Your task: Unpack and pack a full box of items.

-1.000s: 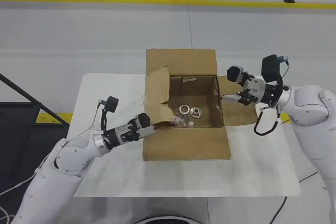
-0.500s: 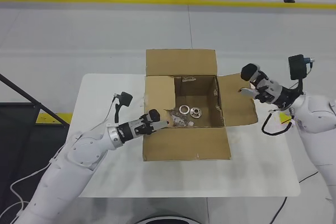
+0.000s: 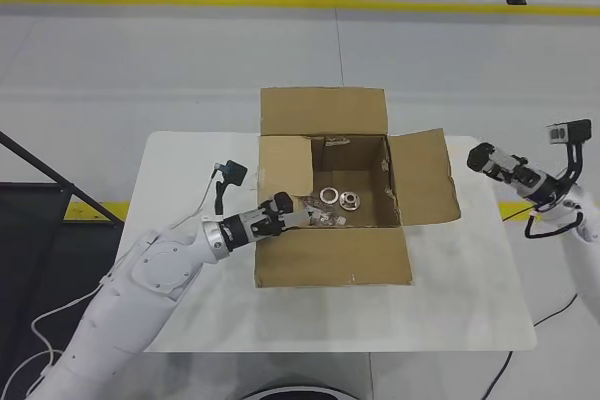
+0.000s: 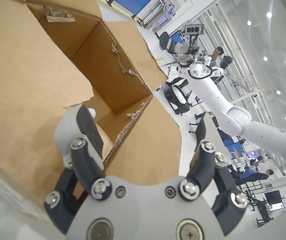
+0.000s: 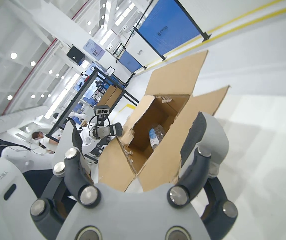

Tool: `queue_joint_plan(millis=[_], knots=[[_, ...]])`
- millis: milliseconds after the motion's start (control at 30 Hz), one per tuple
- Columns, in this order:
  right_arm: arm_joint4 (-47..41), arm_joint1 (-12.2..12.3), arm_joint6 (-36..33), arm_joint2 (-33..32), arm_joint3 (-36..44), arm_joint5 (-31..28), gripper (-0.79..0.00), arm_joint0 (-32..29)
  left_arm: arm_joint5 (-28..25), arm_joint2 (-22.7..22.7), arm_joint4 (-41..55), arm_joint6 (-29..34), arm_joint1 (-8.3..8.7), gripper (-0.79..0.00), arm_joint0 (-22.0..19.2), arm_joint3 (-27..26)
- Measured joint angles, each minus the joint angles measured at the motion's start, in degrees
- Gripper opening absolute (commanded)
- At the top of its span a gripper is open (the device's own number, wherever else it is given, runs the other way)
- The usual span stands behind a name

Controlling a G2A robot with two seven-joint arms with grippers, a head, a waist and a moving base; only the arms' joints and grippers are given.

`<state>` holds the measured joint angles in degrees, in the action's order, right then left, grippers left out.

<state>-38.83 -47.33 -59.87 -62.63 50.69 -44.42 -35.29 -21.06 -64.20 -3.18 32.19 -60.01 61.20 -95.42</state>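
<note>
One open cardboard box [image 3: 332, 258], two metal rings [image 3: 331, 195], one plastic bottle [image 5: 155, 136]

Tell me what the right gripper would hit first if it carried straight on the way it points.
Probably the box's right flap, spread outward: the right wrist view shows it directly ahead of the open right gripper. Height is unclear, so it might pass just over it.

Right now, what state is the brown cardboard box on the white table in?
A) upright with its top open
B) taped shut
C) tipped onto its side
A: the brown cardboard box stands upright on the white table with its top open, so its inside floor shows.
</note>
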Motion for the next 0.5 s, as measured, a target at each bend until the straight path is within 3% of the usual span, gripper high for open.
queue_joint_plan(millis=[233,500], knots=[[-5.8,-2.7,-6.4,5.7,-6.1,6.4,0.0,4.2,0.2,0.2,-0.3,-0.1,-0.29,0.0,-0.2,0.4],[-6.1,-5.0,-5.7,8.6,-11.6,5.7,0.0,7.9,-0.1,-0.7,-0.7,-0.2,-0.36,0.0,0.5,0.3]])
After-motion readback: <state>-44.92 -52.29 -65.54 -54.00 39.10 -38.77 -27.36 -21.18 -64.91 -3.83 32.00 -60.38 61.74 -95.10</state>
